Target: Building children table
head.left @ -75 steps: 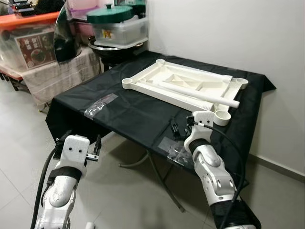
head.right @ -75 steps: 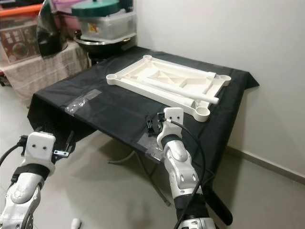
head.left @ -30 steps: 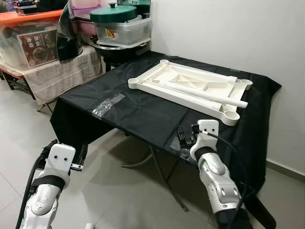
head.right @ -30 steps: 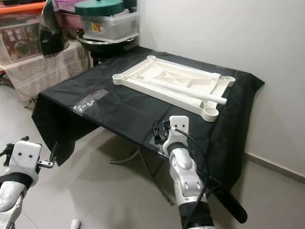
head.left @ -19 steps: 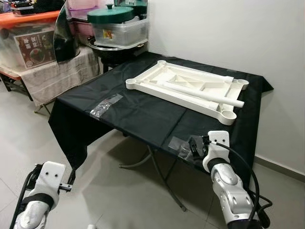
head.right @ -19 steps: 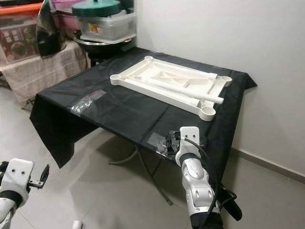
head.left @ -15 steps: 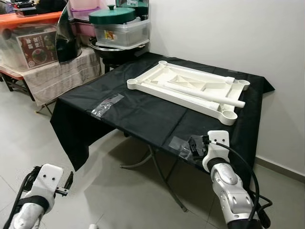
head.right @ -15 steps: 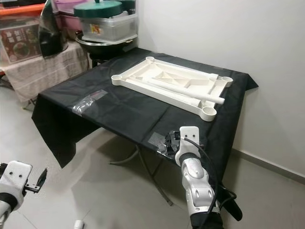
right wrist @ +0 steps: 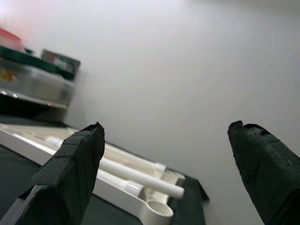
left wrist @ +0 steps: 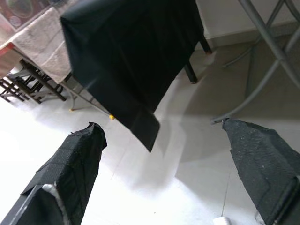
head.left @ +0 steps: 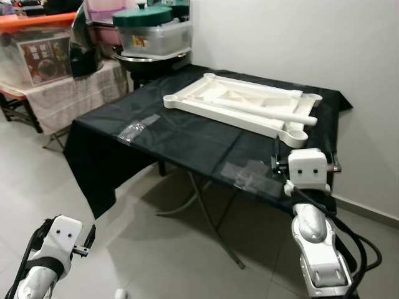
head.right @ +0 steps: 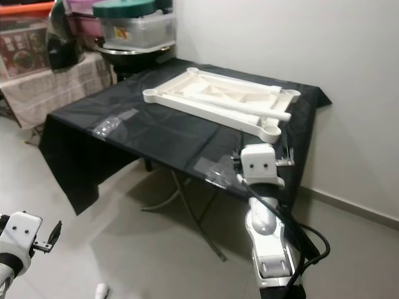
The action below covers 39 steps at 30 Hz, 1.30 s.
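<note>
The white plastic table top (head.left: 240, 104) lies upside down on a folding table draped in black cloth (head.left: 181, 140). One white leg tube (head.left: 268, 112) rests across it. Clear tape is stuck near the cloth's front edge. My right gripper (head.left: 307, 163) is raised at the table's front right corner, just right of that tape. It is open and empty, with wide-spread fingers (right wrist: 70, 173) framing the table top (right wrist: 65, 140) and tube (right wrist: 140, 176). Down at the lower left, my left gripper (left wrist: 164, 154) hangs open over the floor.
More clear tape is stuck on the cloth's left side. Storage boxes and a lidded tub (head.left: 146, 31) are stacked behind the table at the left. A white wall (head.left: 299, 43) runs along the far side. Grey metal legs (head.left: 212, 218) cross under the table.
My right gripper has left the tape at the front edge, swung right and risen to the table's corner. The left arm has sunk low toward the floor. The camera has shifted.
</note>
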Available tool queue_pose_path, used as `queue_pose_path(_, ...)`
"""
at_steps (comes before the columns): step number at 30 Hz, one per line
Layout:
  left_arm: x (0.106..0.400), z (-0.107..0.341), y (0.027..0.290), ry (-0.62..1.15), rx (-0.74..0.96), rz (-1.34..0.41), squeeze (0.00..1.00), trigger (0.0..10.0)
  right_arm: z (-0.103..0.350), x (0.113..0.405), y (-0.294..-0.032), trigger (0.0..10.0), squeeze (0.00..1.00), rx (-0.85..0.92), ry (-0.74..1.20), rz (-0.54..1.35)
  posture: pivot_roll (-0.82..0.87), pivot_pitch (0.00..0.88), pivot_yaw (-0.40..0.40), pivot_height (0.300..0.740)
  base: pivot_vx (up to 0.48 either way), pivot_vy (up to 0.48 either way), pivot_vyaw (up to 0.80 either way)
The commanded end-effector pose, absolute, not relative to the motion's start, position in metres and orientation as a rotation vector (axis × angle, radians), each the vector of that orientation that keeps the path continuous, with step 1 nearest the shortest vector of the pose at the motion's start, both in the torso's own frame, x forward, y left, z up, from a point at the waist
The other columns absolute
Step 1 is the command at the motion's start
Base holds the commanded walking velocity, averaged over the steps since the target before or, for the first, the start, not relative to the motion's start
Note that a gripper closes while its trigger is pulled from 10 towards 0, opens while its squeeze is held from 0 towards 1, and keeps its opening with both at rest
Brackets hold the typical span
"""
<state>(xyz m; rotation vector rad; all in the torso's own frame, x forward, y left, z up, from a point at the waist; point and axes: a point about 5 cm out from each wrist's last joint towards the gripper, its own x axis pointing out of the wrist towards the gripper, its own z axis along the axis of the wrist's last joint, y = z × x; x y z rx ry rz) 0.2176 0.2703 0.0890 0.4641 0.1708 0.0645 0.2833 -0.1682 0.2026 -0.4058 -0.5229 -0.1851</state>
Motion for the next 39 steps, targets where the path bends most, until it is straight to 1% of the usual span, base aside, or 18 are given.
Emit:
queue_pose_path(1, 0.219, 0.085, 0.269, 0.179, 0.470, 0.060, 0.00, 10.0, 0.200, 0.283, -0.161, 10.0, 0.00, -0.425, -0.526, -0.133, -0.03, 0.000, -0.036, 0.625, 0.000, 0.000, 0.00)
queue_pose_path(6, 0.219, 0.085, 0.270, 0.178, 0.470, 0.066, 0.00, 10.0, 0.194, 0.282, -0.157, 10.0, 0.00, -0.416, -0.502, -0.083, -0.02, 0.000, -0.039, 0.615, 0.000, 0.000, 0.00)
queue_pose_path(9, 0.217, 0.083, 0.272, 0.184, 0.473, 0.079, 0.00, 10.0, 0.184, 0.281, -0.148, 10.0, 0.00, -0.405, -0.480, 0.003, -0.02, 0.000, -0.039, 0.600, 0.000, 0.000, 0.00)
queue_pose_path(16, 0.217, 0.081, 0.272, 0.187, 0.473, 0.081, 0.00, 10.0, 0.180, 0.282, -0.144, 10.0, 0.00, -0.400, -0.460, 0.053, -0.02, 0.000, -0.039, 0.590, 0.000, 0.000, 0.00)
queue_pose_path(17, 0.217, 0.081, 0.272, 0.188, 0.474, 0.083, 0.00, 10.0, 0.173, 0.283, -0.140, 10.0, 0.00, -0.400, -0.429, 0.109, -0.03, 0.000, -0.037, 0.585, 0.000, 0.000, 0.00)
queue_pose_path(18, 0.217, 0.081, 0.272, 0.188, 0.474, 0.083, 0.00, 10.0, 0.173, 0.283, -0.140, 10.0, 0.00, -0.400, -0.429, 0.109, -0.03, 0.000, -0.037, 0.585, 0.000, 0.000, 0.00)
queue_pose_path(19, 0.217, 0.080, 0.272, 0.190, 0.476, 0.085, 0.00, 10.0, 0.162, 0.284, -0.134, 10.0, 0.00, -0.374, -0.353, 0.186, -0.03, 0.000, -0.035, 0.580, 0.000, 0.000, 0.00)
queue_pose_path(21, 0.217, 0.080, 0.272, 0.190, 0.476, 0.085, 0.00, 10.0, 0.162, 0.284, -0.134, 10.0, 0.00, -0.374, -0.353, 0.186, -0.03, 0.000, -0.035, 0.580, 0.000, 0.000, 0.00)
queue_pose_path(22, 0.218, 0.079, 0.272, 0.193, 0.479, 0.086, 0.00, 10.0, 0.152, 0.285, -0.130, 10.0, 0.00, -0.348, -0.286, 0.253, -0.03, 0.000, -0.035, 0.575, 0.000, 0.000, 0.00)
queue_pose_path(23, 0.218, 0.079, 0.272, 0.193, 0.479, 0.086, 0.00, 10.0, 0.152, 0.285, -0.130, 10.0, 0.00, -0.348, -0.286, 0.253, -0.03, 0.000, -0.035, 0.575, 0.000, 0.000, 0.00)
queue_pose_path(24, 0.218, 0.079, 0.273, 0.196, 0.482, 0.089, 0.00, 10.0, 0.144, 0.284, -0.125, 10.0, 0.00, -0.340, -0.243, 0.317, -0.03, 0.000, -0.034, 0.570, 0.000, 0.000, 0.00)
queue_pose_path(25, 0.218, 0.079, 0.273, 0.196, 0.482, 0.089, 0.00, 10.0, 0.144, 0.284, -0.125, 10.0, 0.00, -0.340, -0.243, 0.317, -0.03, 0.000, -0.034, 0.570, 0.000, 0.000, 0.00)
queue_pose_path(28, 0.217, 0.078, 0.275, 0.202, 0.486, 0.097, 0.00, 10.0, 0.133, 0.279, -0.114, 10.0, 0.00, -0.350, -0.189, 0.440, -0.02, 0.000, -0.035, 0.555, 0.000, 0.000, 0.00)
queue_pose_path(31, 0.217, 0.077, 0.275, 0.203, 0.488, 0.098, 0.00, 10.0, 0.131, 0.278, -0.113, 10.0, 0.00, -0.354, -0.179, 0.456, -0.02, 0.000, -0.037, 0.550, 0.000, 0.000, 0.00)
queue_pose_path(33, 0.216, 0.077, 0.275, 0.206, 0.489, 0.103, 0.00, 10.0, 0.122, 0.278, -0.113, 10.0, 0.00, -0.347, -0.119, 0.477, -0.02, 0.000, -0.039, 0.540, 0.000, 0.000, 0.00)
queue_pose_path(35, 0.215, 0.075, 0.276, 0.216, 0.493, 0.110, 0.00, 10.0, 0.113, 0.283, -0.120, 10.0, 0.00, -0.302, -0.033, 0.423, -0.02, 0.000, -0.041, 0.530, 0.000, 0.000, 0.00)
queue_pose_path(36, 0.215, 0.075, 0.276, 0.216, 0.493, 0.110, 0.00, 10.0, 0.113, 0.283, -0.120, 10.0, 0.00, -0.302, -0.033, 0.423, -0.02, 0.000, -0.041, 0.530, 0.000, 0.000, 0.00)
queue_pose_path(39, 0.214, 0.073, 0.278, 0.227, 0.500, 0.119, 0.00, 10.0, 0.109, 0.291, -0.129, 10.0, 0.00, -0.247, 0.036, 0.341, -0.02, 0.000, -0.041, 0.520, 0.000, 0.000, 0.00)
